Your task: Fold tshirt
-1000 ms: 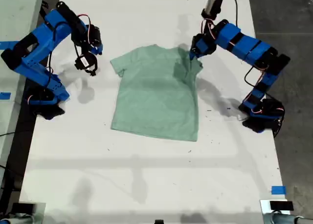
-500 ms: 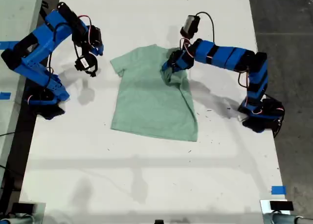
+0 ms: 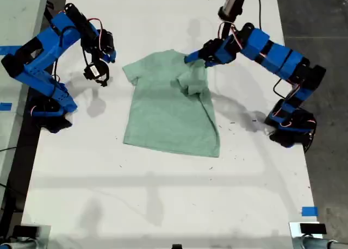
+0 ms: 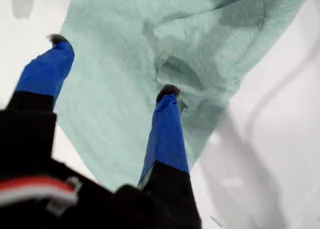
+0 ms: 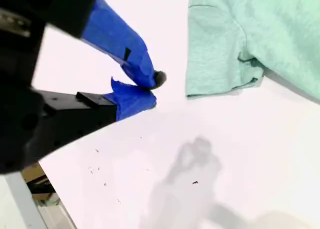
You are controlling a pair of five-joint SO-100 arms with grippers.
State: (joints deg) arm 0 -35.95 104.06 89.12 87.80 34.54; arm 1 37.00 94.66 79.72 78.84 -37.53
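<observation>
tshirt lies mid table, one sleeve folded inward. my first gripper (exterior view's right) hangs over that sleeve, jaws apart, empty. my second gripper, exterior view's left, closed off the cloth.

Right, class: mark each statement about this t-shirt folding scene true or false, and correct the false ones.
1. The tshirt lies on a white table. True.
2. My first gripper is shut on the cloth. False: it is open above the shirt.
3. My second gripper holds a sleeve. False: it is shut on nothing, beside the shirt.
4. One sleeve is folded inward onto the shirt body. True.
</observation>
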